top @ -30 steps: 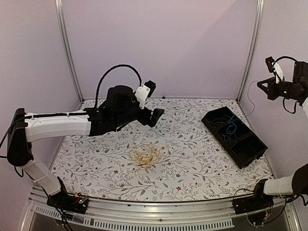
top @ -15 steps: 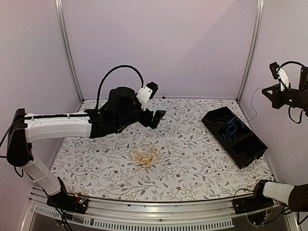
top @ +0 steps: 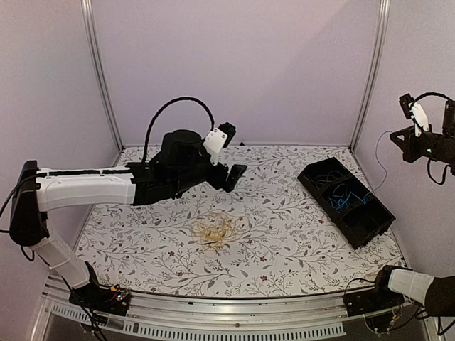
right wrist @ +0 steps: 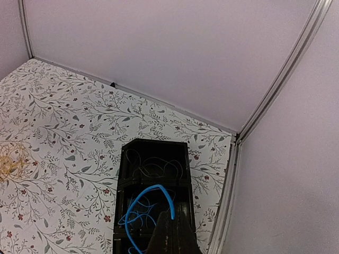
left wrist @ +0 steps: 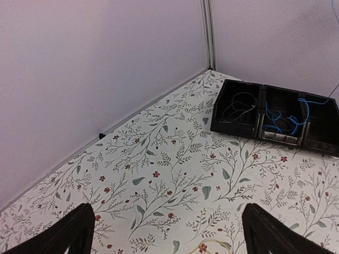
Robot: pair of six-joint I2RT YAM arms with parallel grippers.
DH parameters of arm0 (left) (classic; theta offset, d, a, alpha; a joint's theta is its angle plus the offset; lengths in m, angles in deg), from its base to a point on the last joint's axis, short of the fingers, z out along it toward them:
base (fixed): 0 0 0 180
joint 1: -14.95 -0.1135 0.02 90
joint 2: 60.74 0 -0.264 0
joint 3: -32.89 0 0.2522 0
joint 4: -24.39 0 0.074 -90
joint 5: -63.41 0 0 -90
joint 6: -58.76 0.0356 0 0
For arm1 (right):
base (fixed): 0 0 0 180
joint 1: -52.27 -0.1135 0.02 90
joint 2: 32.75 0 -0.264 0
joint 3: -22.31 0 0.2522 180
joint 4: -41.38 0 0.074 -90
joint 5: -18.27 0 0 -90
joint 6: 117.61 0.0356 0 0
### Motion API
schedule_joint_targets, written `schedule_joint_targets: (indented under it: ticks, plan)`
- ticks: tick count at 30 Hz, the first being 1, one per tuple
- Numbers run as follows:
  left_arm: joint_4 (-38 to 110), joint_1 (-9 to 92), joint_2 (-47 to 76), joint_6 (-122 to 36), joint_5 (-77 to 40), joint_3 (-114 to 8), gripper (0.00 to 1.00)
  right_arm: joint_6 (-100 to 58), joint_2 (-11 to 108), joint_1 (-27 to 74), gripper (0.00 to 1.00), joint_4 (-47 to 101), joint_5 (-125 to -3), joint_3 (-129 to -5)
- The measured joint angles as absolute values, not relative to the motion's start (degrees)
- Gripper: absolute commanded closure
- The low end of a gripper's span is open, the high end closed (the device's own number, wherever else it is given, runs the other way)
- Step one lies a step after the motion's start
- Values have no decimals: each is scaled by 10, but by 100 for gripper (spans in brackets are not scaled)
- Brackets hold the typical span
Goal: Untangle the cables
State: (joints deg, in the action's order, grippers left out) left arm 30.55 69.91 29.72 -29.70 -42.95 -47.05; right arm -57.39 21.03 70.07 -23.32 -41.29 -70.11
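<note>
Placing the blue cable (right wrist: 153, 187) into the black bin (top: 370, 227)
The yellow tangle (top: 215, 231) lies unmoved mid-worktop (top: 284, 249); beyond, the left end effector (top: 231, 153) hovers spread wide, empty; far right, the right end effector (right wrist: 170, 225), pinched closed on the blue cable, has drifted rightward.

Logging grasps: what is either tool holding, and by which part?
Right tool pinches the thin blue flexible cable near one end; left tool is open, holding nothing.

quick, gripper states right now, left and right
left gripper: open, holding nothing
right gripper: closed on the blue cable
</note>
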Motion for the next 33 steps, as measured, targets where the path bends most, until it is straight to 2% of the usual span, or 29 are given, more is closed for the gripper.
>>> schedule_joint_targets:
  ticks: [5, 23, 33]
  plan:
    - [306, 709, 298, -293, -432, -470, 0, -568, 243, 701, 100, -213, -419, -645]
    - [312, 720, 313, -281, -452, -470, 0, -520, 397, 700, 100, -68, -369, -573]
    - [313, 720, 313, -282, -454, -470, 0, -521, 486, 667, 100, -27, -415, -505]
